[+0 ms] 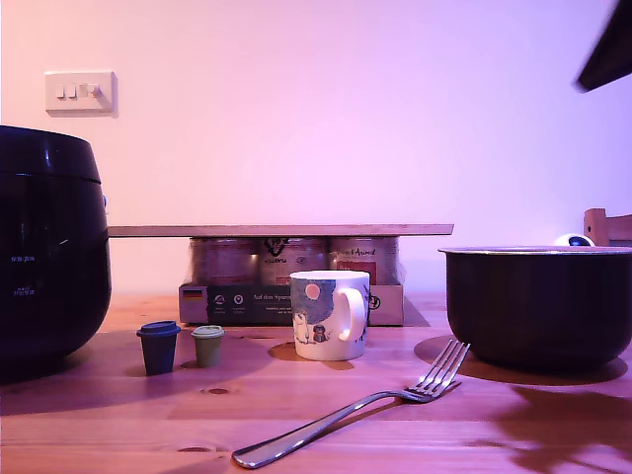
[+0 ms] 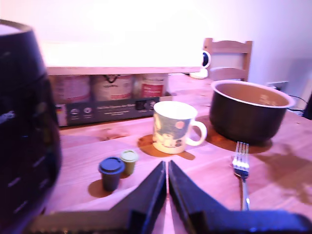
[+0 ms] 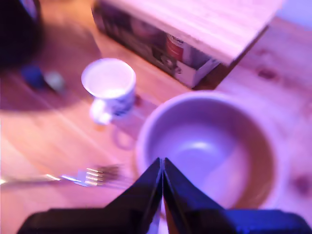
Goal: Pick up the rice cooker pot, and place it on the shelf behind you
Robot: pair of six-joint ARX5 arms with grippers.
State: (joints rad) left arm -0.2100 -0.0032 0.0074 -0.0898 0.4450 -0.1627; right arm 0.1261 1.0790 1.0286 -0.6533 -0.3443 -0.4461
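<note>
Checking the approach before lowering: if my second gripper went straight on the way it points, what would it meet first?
Most likely the rice cooker pot: my second gripper, jaws shut, points down at its near rim and open inside. Depth is unclear in this blurred view.

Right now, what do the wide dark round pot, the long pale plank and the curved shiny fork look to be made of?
The wide dark round pot looks like metal with a matte dark coating; its thin rim glints. The long pale plank looks like unfinished light wood, grain visible in the second wrist view. The curved shiny fork is probably polished steel, given its mirror-like highlights.
</note>
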